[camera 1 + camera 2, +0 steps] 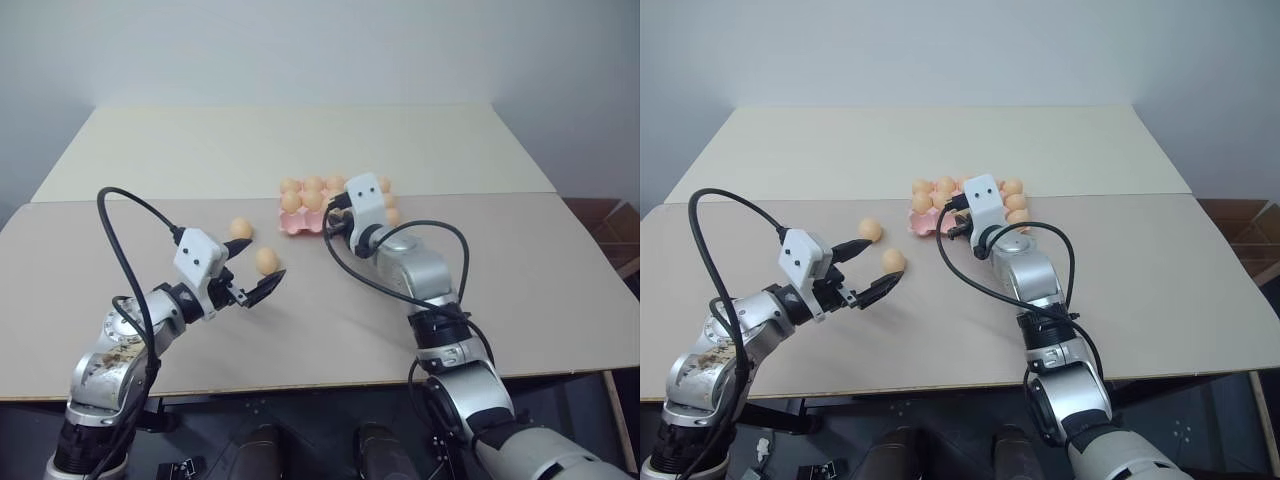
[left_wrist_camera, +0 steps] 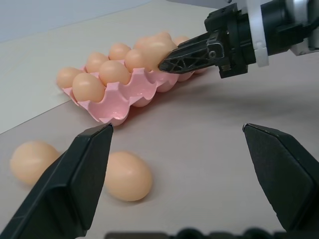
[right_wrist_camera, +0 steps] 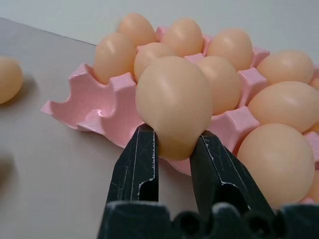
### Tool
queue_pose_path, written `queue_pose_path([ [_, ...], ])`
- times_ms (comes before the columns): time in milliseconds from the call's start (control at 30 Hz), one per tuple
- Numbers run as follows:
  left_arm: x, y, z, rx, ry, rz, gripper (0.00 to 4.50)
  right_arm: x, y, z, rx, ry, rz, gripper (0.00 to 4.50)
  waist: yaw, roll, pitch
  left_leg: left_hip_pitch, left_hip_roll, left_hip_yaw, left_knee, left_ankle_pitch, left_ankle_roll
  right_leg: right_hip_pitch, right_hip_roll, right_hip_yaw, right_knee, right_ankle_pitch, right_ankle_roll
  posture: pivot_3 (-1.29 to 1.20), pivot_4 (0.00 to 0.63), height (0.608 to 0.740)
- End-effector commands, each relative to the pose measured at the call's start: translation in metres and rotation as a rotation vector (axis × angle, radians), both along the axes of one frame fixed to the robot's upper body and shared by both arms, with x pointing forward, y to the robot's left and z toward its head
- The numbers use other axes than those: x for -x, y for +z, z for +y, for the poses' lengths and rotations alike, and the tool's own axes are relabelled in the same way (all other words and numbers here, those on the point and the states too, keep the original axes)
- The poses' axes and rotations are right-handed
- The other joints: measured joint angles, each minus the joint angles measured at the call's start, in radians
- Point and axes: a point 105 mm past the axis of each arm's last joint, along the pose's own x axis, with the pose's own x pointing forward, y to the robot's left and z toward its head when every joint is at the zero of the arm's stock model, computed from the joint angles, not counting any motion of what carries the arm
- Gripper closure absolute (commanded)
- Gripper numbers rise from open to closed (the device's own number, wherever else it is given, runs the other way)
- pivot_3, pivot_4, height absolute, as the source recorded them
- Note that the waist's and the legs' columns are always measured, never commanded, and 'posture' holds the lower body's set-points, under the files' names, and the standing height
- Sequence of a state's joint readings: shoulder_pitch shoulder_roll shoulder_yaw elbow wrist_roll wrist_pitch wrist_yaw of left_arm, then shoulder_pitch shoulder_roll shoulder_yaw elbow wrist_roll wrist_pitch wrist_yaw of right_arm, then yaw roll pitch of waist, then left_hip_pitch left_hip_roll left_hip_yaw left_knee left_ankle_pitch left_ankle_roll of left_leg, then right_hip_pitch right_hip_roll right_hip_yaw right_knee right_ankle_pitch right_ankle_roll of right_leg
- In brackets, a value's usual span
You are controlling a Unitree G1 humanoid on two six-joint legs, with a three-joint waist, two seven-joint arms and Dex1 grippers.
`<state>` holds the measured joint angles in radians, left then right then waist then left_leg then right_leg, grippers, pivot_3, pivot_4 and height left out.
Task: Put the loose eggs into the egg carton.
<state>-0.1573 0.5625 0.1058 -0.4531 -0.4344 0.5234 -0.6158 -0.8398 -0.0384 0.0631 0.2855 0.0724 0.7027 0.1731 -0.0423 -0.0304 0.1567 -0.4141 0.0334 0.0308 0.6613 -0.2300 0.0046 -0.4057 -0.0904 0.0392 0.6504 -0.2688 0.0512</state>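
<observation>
right gripper [image 3: 174, 149] clamped on egg [image 3: 173, 104] | egg carton [image 3: 107, 107] free cell at 9 o'clock, just left of fingertips | left gripper [image 1: 258, 277] spread wide

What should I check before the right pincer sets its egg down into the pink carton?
1. Grip on the egg: the right pincer is shut on the pale orange oval egg, with both black fingers clamping its lower end. ok.
2. Free cell: the pink moulded egg carton shows empty cups at its near corner. ok.
3. Alignment: the held egg hangs at the carton's near edge; whether it sits over an empty cup, cannot tell.
4. Left pincer: open, holding nothing, apart from the carton. ok.
5. Work left: two loose pale orange eggs lie on the beige table. not ok.
</observation>
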Motion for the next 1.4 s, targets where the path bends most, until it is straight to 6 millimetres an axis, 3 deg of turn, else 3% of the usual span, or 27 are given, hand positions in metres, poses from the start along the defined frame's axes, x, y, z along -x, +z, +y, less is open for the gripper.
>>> queue_pose_path([
  [33, 0.003, 0.013, -0.003, 0.002, -0.015, -0.064, 0.0, -0.005, 0.022, -0.001, -0.026, -0.01, -0.068, 3.76, 0.0, 0.0, 0.0, 0.0, 0.0, 0.0, 0.0, 0.0, 0.0, 0.0, 0.0, 0.0, 0.0, 0.0, 0.0, 0.0, 0.15, 0.74],
  [133, 0.002, 0.013, -0.004, 0.004, -0.016, -0.066, 0.0, -0.005, 0.023, -0.003, -0.019, -0.011, -0.066, 3.76, 0.0, 0.0, 0.0, 0.0, 0.0, 0.0, 0.0, 0.0, 0.0, 0.0, 0.0, 0.0, 0.0, 0.0, 0.0, 0.0, 0.15, 0.74],
  [167, 0.002, 0.013, -0.004, 0.004, -0.016, -0.067, 0.0, -0.004, 0.022, -0.003, -0.017, -0.012, -0.065, 3.05, 0.0, 0.0, 0.0, 0.0, 0.0, 0.0, 0.0, 0.0, 0.0, 0.0, 0.0, 0.0, 0.0, 0.0, 0.0, 0.0, 0.15, 0.74],
  [433, 0.002, 0.013, -0.004, 0.01, -0.016, -0.069, 0.0, 0.002, 0.025, -0.003, -0.003, 0.004, -0.083, 0.28, 0.0, 0.0, 0.0, 0.0, 0.0, 0.0, 0.0, 0.0, 0.0, 0.0, 0.0, 0.0, 0.0, 0.0, 0.0, 0.0, 0.15, 0.74],
  [633, 0.004, 0.015, -0.002, 0.028, -0.007, -0.073, 0.0, 0.016, 0.04, -0.008, 0.006, 0.032, -0.175, 0.28, 0.001, 0.0, 0.0, 0.0, 0.0, 0.0, 0.0, 0.0, 0.0, 0.0, 0.0, 0.0, 0.0, 0.0, 0.0, 0.0, 0.15, 0.74],
  [767, 0.008, 0.017, 0.003, 0.059, 0.035, -0.082, 0.0, 0.049, 0.059, -0.008, -0.04, 0.138, -0.281, 0.28, 0.002, 0.0, 0.0, -0.001, 0.0, 0.0, 0.0, 0.0, 0.0, 0.0, 0.0, 0.0, -0.001, 0.0, 0.0, 0.0, 0.15, 0.74],
  [900, 0.015, 0.015, 0.009, 0.086, 0.101, -0.066, 0.0, 0.088, 0.06, -0.016, -0.139, 0.207, -0.306, 0.28, 0.002, 0.0, 0.0, -0.001, 0.001, -0.001, 0.0, 0.0, 0.0, 0.0, 0.0, 0.0, -0.001, 0.0, 0.0, 0.0, 0.15, 0.74],
  [1133, 0.03, 0.008, 0.014, 0.121, 0.182, -0.028, 0.0, 0.15, 0.034, -0.035, -0.136, 0.375, -0.302, 0.28, 0.008, 0.0, 0.0, 0.0, 0.0, -0.001, 0.0, 0.0, 0.0, 0.002, -0.001, 0.0, -0.002, 0.0, 0.0, 0.0, 0.15, 0.74],
  [1400, 0.025, -0.01, 0.014, 0.101, 0.342, 0.031, 0.0, 0.175, 0.006, -0.052, -0.1, 0.435, -0.214, 0.13, 0.009, -0.001, 0.0, 0.008, 0.0, -0.001, 0.0, 0.0, 0.0, 0.01, 0.001, 0.0, -0.003, 0.0, 0.001, 0.0, 0.15, 0.74],
])
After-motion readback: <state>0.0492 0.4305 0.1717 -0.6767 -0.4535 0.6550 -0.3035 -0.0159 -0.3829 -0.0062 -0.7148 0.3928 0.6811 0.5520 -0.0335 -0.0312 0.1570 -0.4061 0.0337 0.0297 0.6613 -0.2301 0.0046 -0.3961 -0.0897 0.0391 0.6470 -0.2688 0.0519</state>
